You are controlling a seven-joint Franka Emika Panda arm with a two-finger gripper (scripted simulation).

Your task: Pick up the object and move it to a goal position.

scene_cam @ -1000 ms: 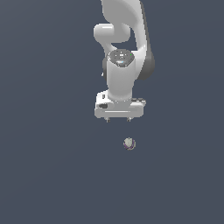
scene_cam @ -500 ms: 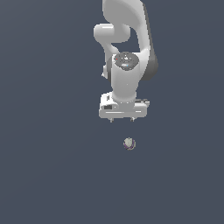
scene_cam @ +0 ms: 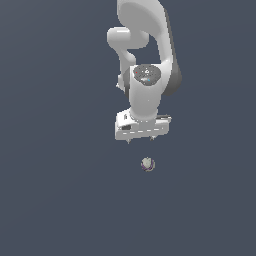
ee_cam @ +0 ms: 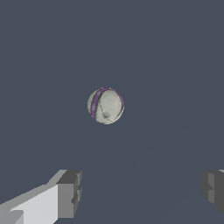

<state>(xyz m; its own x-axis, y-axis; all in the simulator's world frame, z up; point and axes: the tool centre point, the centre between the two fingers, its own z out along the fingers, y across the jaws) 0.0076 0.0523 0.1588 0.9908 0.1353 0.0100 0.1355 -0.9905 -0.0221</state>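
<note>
The object (scene_cam: 147, 164) is a tiny pale grey-beige ball with purplish patches, resting on the dark grey floor. In the wrist view the object (ee_cam: 105, 105) shows a purple stripe and lies ahead of the fingers. My white gripper (scene_cam: 141, 140) hangs above the ball and slightly toward the exterior view's left, apart from it. Both fingers (ee_cam: 70, 192) stand wide apart with nothing between them, so the gripper is open.
The white arm (scene_cam: 145, 55) rises behind the gripper. A plain dark grey floor (scene_cam: 60, 190) surrounds the ball on every side.
The gripper has drifted toward the exterior view's right and slightly lower, closer to the ball. The ball has not moved.
</note>
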